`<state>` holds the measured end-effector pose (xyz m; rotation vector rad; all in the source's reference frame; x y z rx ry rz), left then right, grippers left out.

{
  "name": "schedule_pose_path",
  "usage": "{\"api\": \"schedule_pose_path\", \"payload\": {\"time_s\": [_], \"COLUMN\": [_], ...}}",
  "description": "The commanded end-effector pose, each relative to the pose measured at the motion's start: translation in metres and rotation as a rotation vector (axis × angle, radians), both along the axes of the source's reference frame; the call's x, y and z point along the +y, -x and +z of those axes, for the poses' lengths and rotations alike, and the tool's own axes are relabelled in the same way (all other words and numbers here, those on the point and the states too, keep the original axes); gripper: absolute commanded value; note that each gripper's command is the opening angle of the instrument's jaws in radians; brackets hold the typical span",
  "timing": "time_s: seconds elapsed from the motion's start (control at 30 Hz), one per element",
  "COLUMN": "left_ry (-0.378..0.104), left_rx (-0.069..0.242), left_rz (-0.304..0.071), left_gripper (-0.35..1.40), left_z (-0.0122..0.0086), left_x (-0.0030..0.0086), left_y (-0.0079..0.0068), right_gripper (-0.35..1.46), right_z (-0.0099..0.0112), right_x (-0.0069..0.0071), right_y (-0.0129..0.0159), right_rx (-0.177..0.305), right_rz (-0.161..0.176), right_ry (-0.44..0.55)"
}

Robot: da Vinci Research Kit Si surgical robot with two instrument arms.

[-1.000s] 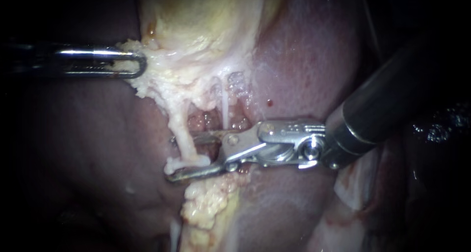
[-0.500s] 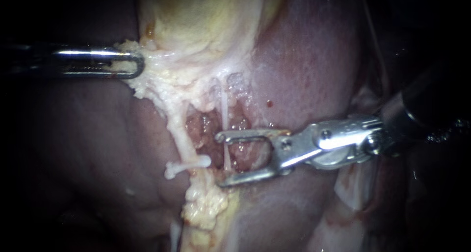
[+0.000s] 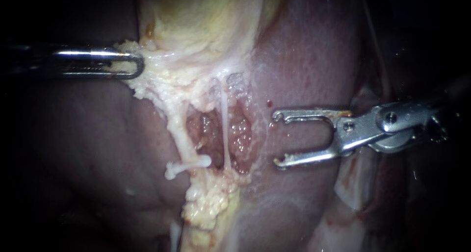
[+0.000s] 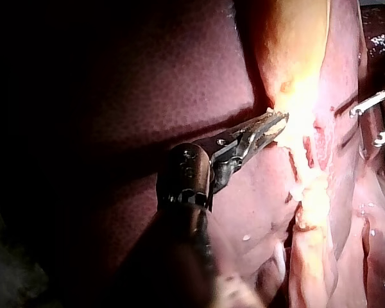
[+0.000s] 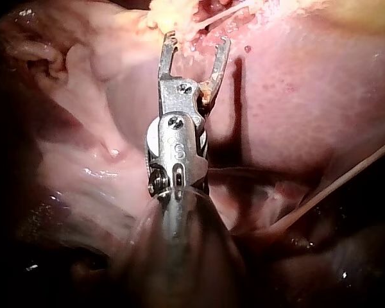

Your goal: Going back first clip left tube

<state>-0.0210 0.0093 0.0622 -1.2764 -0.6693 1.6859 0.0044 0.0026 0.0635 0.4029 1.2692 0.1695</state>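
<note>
The left tube (image 3: pixel 179 134) runs pale from the gallbladder (image 3: pixel 196 21) down to fat, with a white clip (image 3: pixel 189 164) lying across its lower end. A thinner right tube (image 3: pixel 224 129) stands beside it over raw red tissue. My right instrument (image 3: pixel 278 138) sits to the right of both tubes, over the liver (image 3: pixel 304 61), jaws open and empty. The right wrist view shows the same forked jaws (image 5: pixel 196 45) short of the fat. My left instrument (image 3: pixel 132 65) is shut on pale gallbladder tissue at the upper left, and its jaws (image 4: pixel 274 123) also show in the left wrist view.
Yellow lumpy fat (image 3: pixel 208 203) lies below the clip. A small red spot (image 3: pixel 269 103) marks the liver near the upper jaw. Pale folded tissue (image 3: pixel 353 183) lies under the right shaft. Dark liver (image 3: pixel 88 149) fills the left side.
My right instrument has drawn back to the right, off the left tube and past the right tube, jaws open. The white clip stays on the left tube. The left instrument has held still.
</note>
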Motion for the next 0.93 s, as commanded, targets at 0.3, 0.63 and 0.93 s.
{"api": "schedule_pose_path", "payload": {"time_s": [0.3,0.63,0.93], "left_ry": [0.01,0.015,0.014], "left_rx": [-0.007,-0.005,-0.006], "left_rz": [0.015,0.033,0.035], "left_gripper": [-0.35,-0.35,-0.35], "left_z": [0.0027,0.0046,0.0046], "left_x": [-0.0011,-0.0018,-0.0017], "left_y": [0.0028,0.0056,0.0054], "right_gripper": [0.5,0.5,0.5], "right_z": [0.0,0.0,-0.0001], "right_x": [-0.0001,-0.0001,-0.0001], "right_y": [0.0002,0.0002,0.0001], "right_rx": [0.0,0.0,0.0], "right_rz": [-0.002,-0.002,-0.003], "right_ry": [0.0,0.0,0.005]}}
